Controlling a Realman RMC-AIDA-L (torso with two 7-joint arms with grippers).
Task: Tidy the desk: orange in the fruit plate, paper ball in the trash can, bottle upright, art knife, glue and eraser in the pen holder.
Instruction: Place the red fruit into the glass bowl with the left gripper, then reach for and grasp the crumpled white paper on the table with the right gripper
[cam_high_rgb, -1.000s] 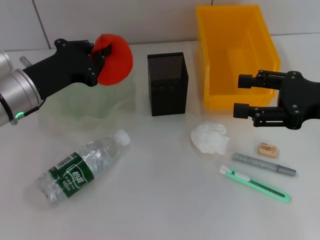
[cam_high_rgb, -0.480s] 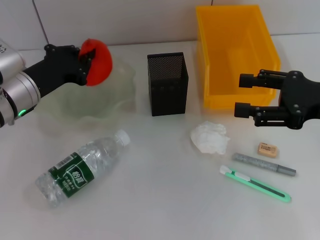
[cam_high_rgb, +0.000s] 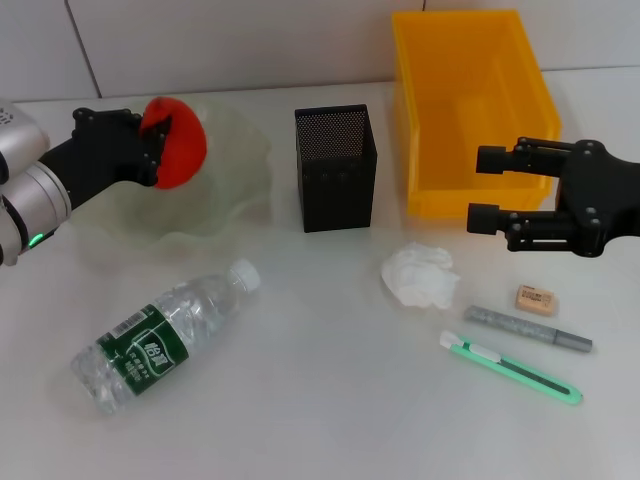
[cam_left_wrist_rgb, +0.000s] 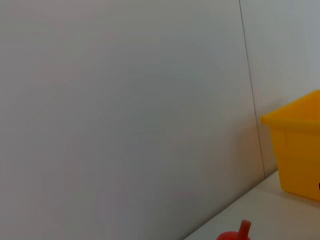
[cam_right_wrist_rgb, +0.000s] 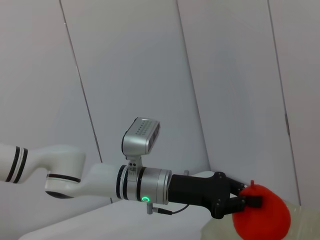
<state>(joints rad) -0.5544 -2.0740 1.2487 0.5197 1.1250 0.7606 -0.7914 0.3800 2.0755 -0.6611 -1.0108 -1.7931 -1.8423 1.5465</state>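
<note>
Fingers of the left gripper (cam_high_rgb: 150, 150) are clamped on the round orange-red fruit (cam_high_rgb: 178, 153), which is held over the translucent wavy-rimmed fruit plate (cam_high_rgb: 235, 190) at far left. The right gripper (cam_high_rgb: 487, 190) is held wide apart near the yellow plastic bin (cam_high_rgb: 470, 100), above the crumpled white paper ball (cam_high_rgb: 420, 275).

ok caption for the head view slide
Left gripper holds the orange over the fruit plate; right gripper waits open by the bin.
</note>
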